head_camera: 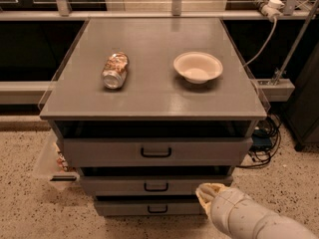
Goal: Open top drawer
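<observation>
Grey desk (149, 101) viewed from above and in front, with three stacked drawer fronts below its front edge. Top drawer (99, 152) directly under the front edge, widest and tallest of the three, spanning nearly from the front left corner to the front right corner; separated from the desk top by a dark gap; small black bracket handle (156, 153) at centre, untouched. Middle drawer (114, 185) and bottom drawer (124, 208) narrower, each with a like handle. Gripper (211, 193) low, beneath the front right corner, at the right end of the middle drawer front and well below the top drawer's handle; closed; cannot be told whether touching the drawer front. White arm (249, 220) entering from the lower right. Crushed can (115, 70) lying on its side toward the left edge. Cream bowl (198, 66) upright toward the right edge, well apart from the can. Cables (261, 138) on the floor beyond the right edge.
</observation>
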Action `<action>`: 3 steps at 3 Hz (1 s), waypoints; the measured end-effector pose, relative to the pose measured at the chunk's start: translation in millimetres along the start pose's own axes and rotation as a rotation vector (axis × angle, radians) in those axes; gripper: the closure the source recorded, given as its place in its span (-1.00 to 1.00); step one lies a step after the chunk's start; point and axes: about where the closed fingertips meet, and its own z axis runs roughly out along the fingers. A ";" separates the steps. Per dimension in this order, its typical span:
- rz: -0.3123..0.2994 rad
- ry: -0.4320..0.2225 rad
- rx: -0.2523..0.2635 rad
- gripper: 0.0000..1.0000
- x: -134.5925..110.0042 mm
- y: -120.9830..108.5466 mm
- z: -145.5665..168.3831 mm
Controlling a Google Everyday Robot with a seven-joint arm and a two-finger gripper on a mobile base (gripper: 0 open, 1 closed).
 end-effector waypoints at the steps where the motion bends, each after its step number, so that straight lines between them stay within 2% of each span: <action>1: -0.001 0.000 -0.010 1.00 0.1 -1.8 2.9; 2: -0.019 -0.071 0.034 1.00 -17.0 -37.1 16.4; 3: -0.002 -0.183 0.072 1.00 -44.6 -81.4 42.3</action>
